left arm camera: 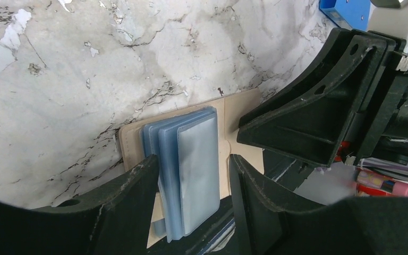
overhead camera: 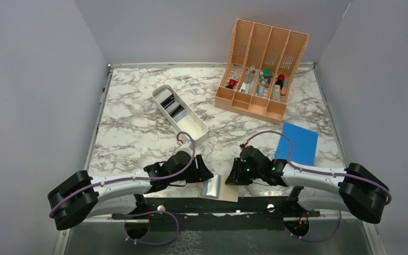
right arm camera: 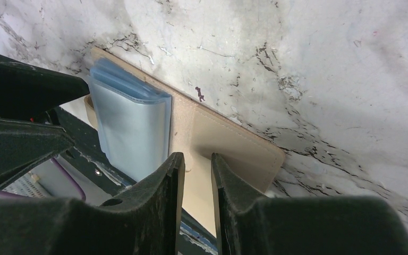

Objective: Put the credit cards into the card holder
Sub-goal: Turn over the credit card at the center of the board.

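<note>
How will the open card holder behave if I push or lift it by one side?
Probably floppy: the card holder lies open and flat, so lifting the tan flap alone would likely fold it at the spine. The stacked blue-grey sleeves look thin and may fan or sag. On the smooth marble table, a push should slide it, not tip it.

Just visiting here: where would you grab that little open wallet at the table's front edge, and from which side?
Probably the bare tan flap of the card holder, coming from the near side. It lies open and flat, so nothing stands up to pinch from above, but its near edge seems to overhang the table, letting one pincer finger slide under.
</note>
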{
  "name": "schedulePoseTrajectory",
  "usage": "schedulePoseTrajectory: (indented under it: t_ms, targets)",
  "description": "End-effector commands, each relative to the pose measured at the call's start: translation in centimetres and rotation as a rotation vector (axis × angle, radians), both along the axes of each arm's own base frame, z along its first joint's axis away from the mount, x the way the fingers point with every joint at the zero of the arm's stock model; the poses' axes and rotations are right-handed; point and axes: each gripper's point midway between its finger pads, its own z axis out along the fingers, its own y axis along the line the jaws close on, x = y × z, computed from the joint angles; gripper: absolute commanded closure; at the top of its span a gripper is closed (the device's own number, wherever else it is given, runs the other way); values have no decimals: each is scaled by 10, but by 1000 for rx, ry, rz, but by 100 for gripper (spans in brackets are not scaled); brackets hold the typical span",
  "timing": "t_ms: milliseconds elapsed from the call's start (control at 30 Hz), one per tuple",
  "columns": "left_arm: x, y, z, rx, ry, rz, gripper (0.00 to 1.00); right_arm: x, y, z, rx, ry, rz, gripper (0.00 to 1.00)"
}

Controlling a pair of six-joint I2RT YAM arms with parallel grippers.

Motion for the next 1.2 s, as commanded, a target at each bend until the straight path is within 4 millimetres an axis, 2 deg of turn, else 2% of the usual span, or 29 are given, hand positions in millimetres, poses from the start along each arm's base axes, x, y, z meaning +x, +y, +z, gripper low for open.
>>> schedulePoseTrajectory:
  t_ms: [0, 333, 700, 933, 1167]
  targets:
    - [-1, -7, 2, -27, -1, -19, 45, -2, -13, -12, -61, 1, -19, 70]
    - [-4, -12, -6, -37, 27, -34, 45, -3, -10, -16, -54, 12, -9, 70]
    - [-7, -19, 8, -93, 26, -54, 45, -1, -9, -15, -50, 3, -14, 70]
    - [-11, -30, 33, -175, 21, -94, 46, 8, -7, 1, -38, -39, -37, 70]
    - [-14, -42, 37, -201, 28, -133, 51, 22, -24, 23, -92, -110, -122, 67]
